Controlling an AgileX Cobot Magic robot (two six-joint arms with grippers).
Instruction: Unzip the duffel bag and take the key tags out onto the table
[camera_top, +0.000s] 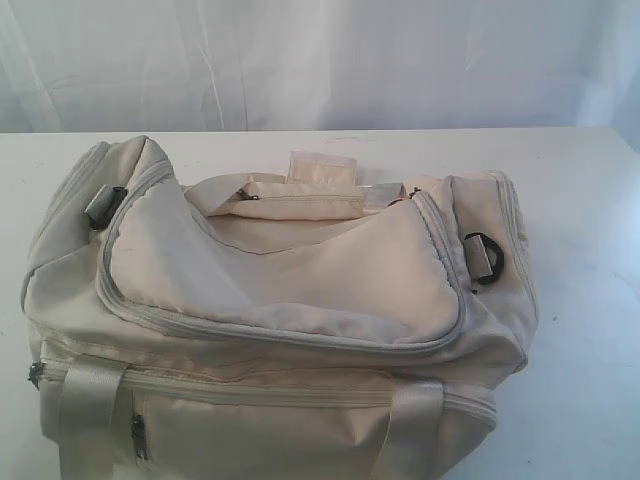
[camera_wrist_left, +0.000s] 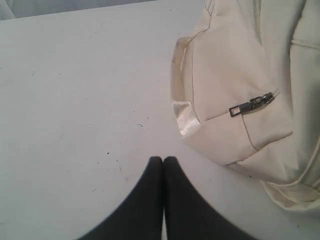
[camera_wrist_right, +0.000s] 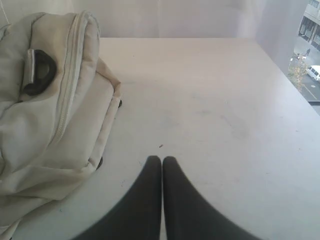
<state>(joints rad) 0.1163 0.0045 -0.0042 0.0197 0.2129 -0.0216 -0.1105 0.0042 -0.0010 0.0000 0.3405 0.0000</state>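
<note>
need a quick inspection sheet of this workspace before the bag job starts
surface: white table, faint dark specks
job's things: duffel bag lying on the table, main flap zipper looks closed; key tags not in view
clutter: nothing seen
grippers: left gripper shut, right gripper shut, each over bare table beside an end of the bag, touching nothing
cables: nothing seen
surroundings: pale curtain behind the table; window with a street outside
</note>
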